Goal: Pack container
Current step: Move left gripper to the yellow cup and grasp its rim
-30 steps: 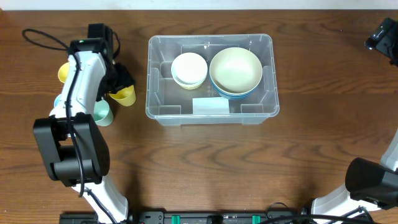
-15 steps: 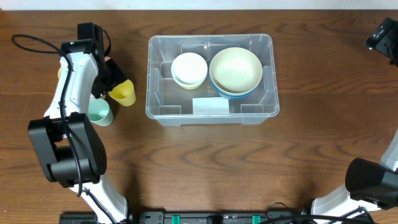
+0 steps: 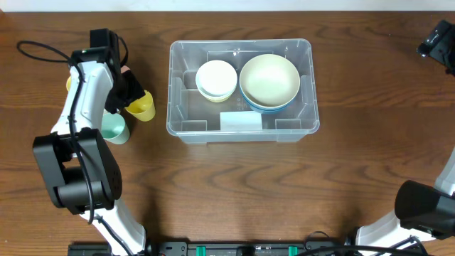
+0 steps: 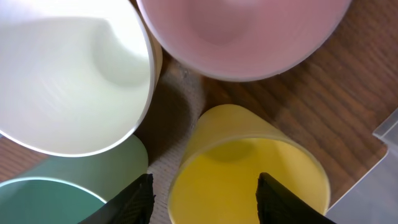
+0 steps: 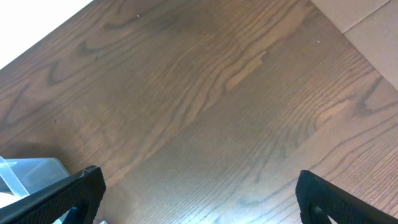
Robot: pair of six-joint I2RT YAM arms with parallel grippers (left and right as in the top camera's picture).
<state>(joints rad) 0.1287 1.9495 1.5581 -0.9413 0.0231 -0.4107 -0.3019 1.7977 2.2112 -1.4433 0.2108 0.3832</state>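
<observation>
The clear plastic container (image 3: 183,114) stands at mid-table with a white label (image 3: 240,121) on its front wall. Inside are a small white bowl (image 3: 216,78) and a large cream bowl (image 3: 269,80) stacked on a blue one. My left gripper (image 3: 132,92) hovers open just above a yellow cup (image 3: 142,109) left of the container. In the left wrist view the open jaws (image 4: 205,202) sit over the yellow cup (image 4: 249,168), one finger outside its left rim, one over its inside. My right gripper (image 5: 199,199) is open and empty at the far right (image 3: 435,44).
Around the yellow cup stand a green cup (image 3: 114,129), a white cup (image 4: 68,81) and a pink cup (image 4: 242,37), close together. A container corner shows in the right wrist view (image 5: 25,171). Brown wooden table (image 3: 234,192) all round.
My left arm has shifted a little to the left and back over the cups. The yellow cup and the container have not moved. The right arm is still.
</observation>
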